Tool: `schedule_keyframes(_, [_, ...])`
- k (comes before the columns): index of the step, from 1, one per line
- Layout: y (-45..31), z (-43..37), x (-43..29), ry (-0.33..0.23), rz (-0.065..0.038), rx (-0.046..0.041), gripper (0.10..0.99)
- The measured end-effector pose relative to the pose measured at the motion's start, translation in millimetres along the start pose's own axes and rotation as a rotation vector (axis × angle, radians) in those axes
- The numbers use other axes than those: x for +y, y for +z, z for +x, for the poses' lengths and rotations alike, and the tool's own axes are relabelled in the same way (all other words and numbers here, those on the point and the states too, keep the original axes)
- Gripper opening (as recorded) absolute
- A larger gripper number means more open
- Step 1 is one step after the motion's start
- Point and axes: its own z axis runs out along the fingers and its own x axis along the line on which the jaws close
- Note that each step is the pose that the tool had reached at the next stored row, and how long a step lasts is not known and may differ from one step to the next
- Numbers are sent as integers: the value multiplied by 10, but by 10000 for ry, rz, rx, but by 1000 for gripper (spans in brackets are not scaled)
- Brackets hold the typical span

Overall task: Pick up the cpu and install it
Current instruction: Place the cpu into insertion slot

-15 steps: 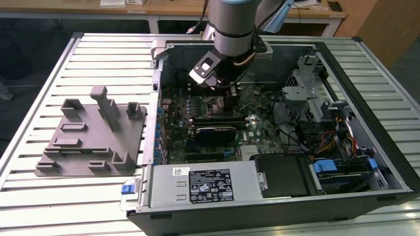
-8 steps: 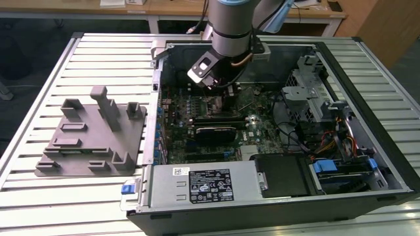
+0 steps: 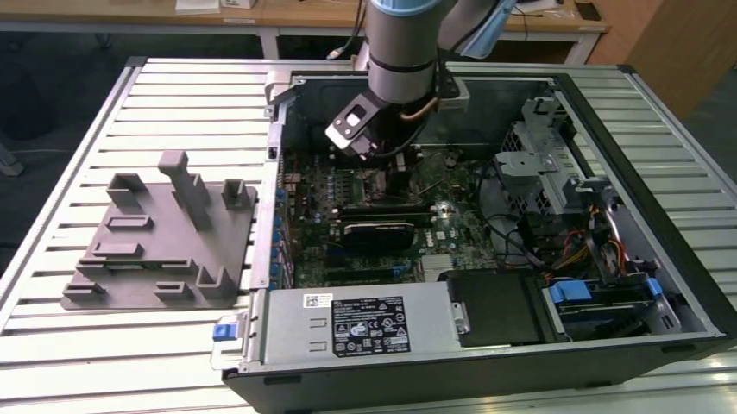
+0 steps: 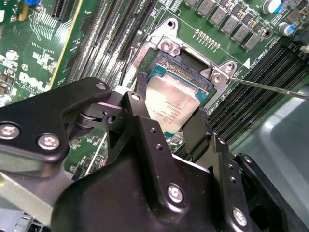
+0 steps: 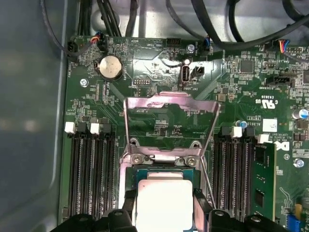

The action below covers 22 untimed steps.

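The cpu (image 4: 173,102), a silver square chip with a thin green edge, sits low over the open socket (image 4: 170,47) on the green motherboard, level with the frame. In both wrist views my gripper (image 4: 169,115) is shut on it, with one black finger (image 4: 139,99) on each of two opposite edges. From the first wrist view the cpu (image 5: 164,203) lies between those fingers (image 5: 129,205), and the socket's metal load plate (image 5: 169,121) stands raised behind it. In the exterior view the arm reaches down into the open computer case (image 3: 484,224), and my gripper (image 3: 386,171) is low over the board.
A thin socket lever (image 4: 270,87) sticks out beside the socket. Memory slots (image 5: 91,174) flank it, with one fitted module (image 5: 263,179). Black cables (image 5: 231,29) hang along the case wall. A grey tray with upright posts (image 3: 161,250) stands outside the case at the exterior view's left.
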Motion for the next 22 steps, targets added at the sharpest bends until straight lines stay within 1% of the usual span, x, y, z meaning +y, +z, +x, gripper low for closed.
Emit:
schedule_keyframes(5, [44, 2, -5, 152, 0, -4, 545])
schedule_keyframes(13, [80, 14, -34, 263, 0, 2, 545])
schedule_keyframes(16, [96, 15, -39, 297, 7, -8, 545])
schedule_keyframes(22, [104, 16, -40, 317, 1, 0, 545])
